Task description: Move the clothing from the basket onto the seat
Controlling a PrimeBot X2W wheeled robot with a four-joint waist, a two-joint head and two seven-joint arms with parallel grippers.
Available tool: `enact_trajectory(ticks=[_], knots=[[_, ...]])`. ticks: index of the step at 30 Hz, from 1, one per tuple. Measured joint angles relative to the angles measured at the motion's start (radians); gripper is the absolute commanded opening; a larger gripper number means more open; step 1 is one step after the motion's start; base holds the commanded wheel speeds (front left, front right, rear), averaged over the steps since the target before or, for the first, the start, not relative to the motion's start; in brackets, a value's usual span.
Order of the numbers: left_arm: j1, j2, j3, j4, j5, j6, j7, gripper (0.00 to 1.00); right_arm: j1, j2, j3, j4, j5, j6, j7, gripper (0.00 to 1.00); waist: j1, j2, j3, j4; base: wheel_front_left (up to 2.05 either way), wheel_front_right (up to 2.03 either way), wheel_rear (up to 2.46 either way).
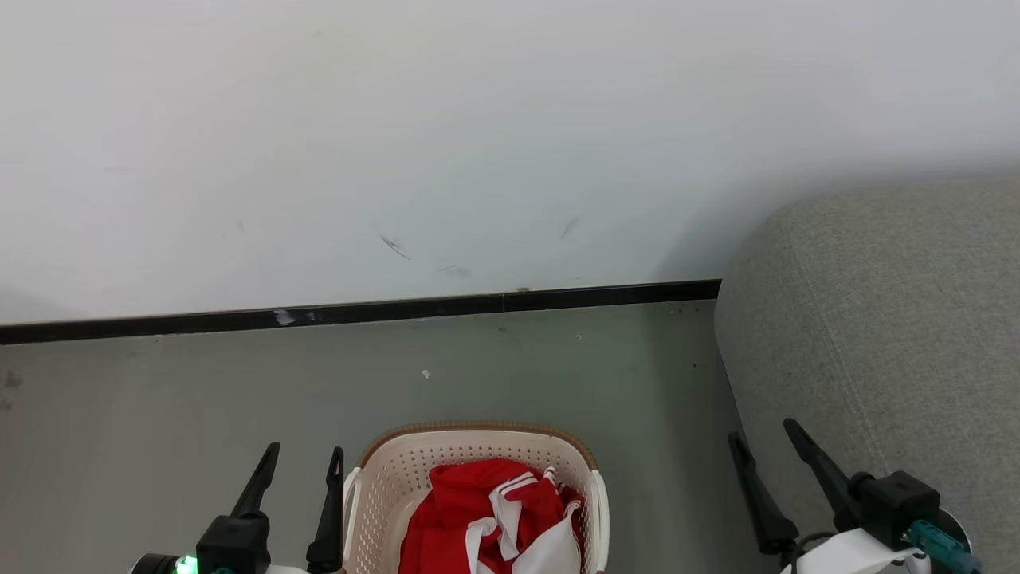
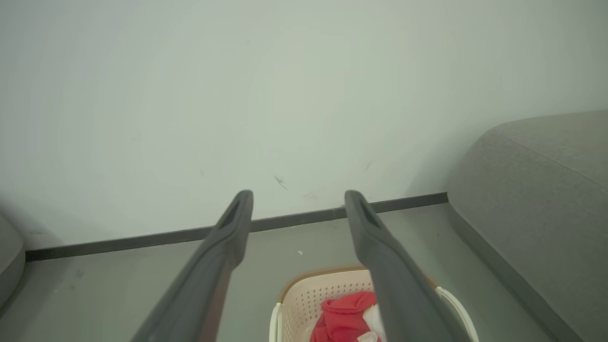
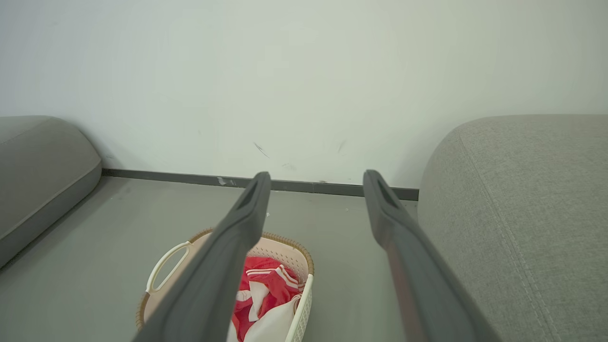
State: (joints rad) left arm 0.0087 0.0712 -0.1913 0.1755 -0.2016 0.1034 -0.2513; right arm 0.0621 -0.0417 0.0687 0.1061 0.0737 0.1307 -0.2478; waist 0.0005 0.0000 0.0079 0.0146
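Red clothing (image 1: 470, 510) in basket (image 1: 478, 431), between left pincer (image 1: 307, 449) and right pincer (image 1: 760, 430)

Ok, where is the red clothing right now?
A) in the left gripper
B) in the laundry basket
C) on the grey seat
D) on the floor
B: the red clothing lies bunched inside the laundry basket, while the left gripper and right gripper stand open and empty.
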Motion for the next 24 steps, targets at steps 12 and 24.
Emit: enact_trajectory(ticks=[12,24], knots=[[0.000,-0.002,0.019,0.010,0.000,0.000,-0.001,1.00,0.001,0.000,-0.010,0.000,0.007,0.000,0.000,1.00,0.0000,0.0000,0.000,-0.002,0.00,0.00,0.00],[0.000,-0.003,0.030,0.016,0.000,-0.002,-0.001,1.00,0.003,0.000,-0.010,-0.002,0.010,0.000,0.000,1.00,-0.0001,0.0000,0.009,-0.001,0.00,0.00,0.00]])
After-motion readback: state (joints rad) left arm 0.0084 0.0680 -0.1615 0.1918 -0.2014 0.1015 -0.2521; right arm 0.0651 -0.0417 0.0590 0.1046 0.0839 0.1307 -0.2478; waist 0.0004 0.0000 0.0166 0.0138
